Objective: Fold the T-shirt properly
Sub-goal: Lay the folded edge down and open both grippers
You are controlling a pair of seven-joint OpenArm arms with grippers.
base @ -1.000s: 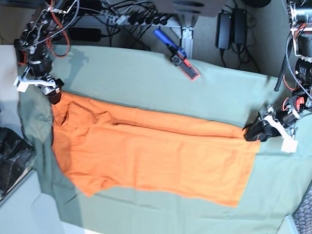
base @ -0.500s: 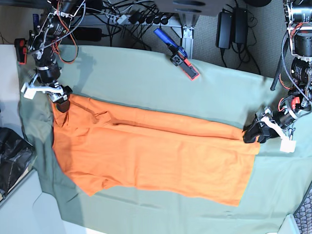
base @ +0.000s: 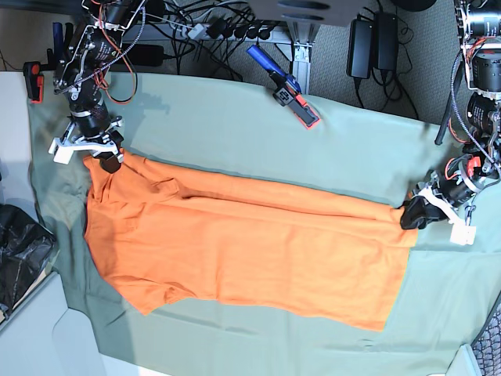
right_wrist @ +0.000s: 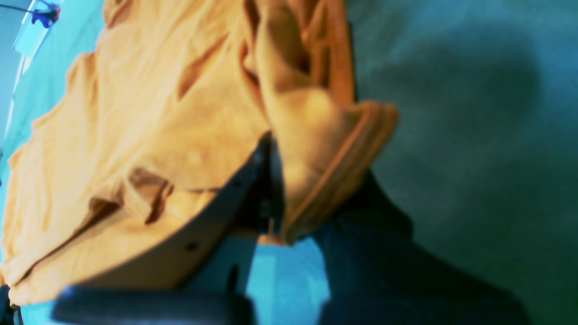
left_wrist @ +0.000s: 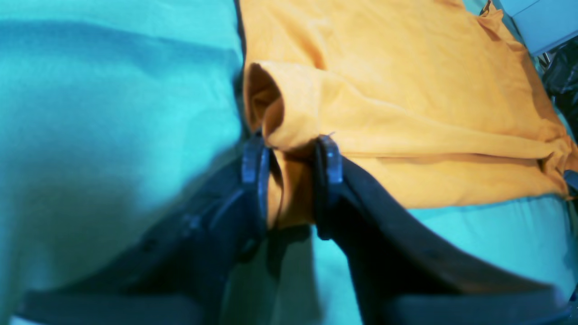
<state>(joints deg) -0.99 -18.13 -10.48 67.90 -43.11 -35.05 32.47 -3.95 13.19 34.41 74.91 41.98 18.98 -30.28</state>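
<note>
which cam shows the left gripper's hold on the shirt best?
Left wrist: the left gripper has a bunched fold of the T-shirt between its jaws. Base view shows it only small, at the hem corner. Right wrist view barely shows it.

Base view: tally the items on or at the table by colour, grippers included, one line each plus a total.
Orange: 1, the T-shirt
Grey-green: 1, the cloth under it
Blue and red: 1, the clamp tool at the cloth's far edge
Black with white parts: 2, the left gripper and right gripper, each at a shirt corner
Total: 5
</note>
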